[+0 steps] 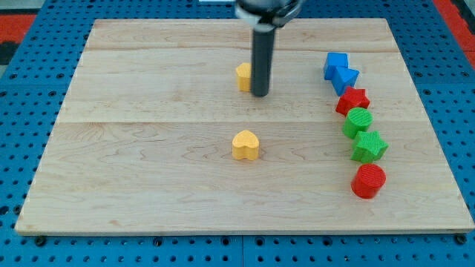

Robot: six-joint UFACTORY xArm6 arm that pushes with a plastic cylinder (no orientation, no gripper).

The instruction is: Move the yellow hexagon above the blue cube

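The yellow hexagon lies on the wooden board near the top middle, partly hidden behind my rod. My tip rests just right of the hexagon, touching or nearly touching its right side. The blue cube sits at the upper right, well to the right of my tip. A blue triangular block lies against the cube's lower right.
A yellow heart lies in the middle of the board. Down the right side run a red star, a green round block, a green star and a red round block.
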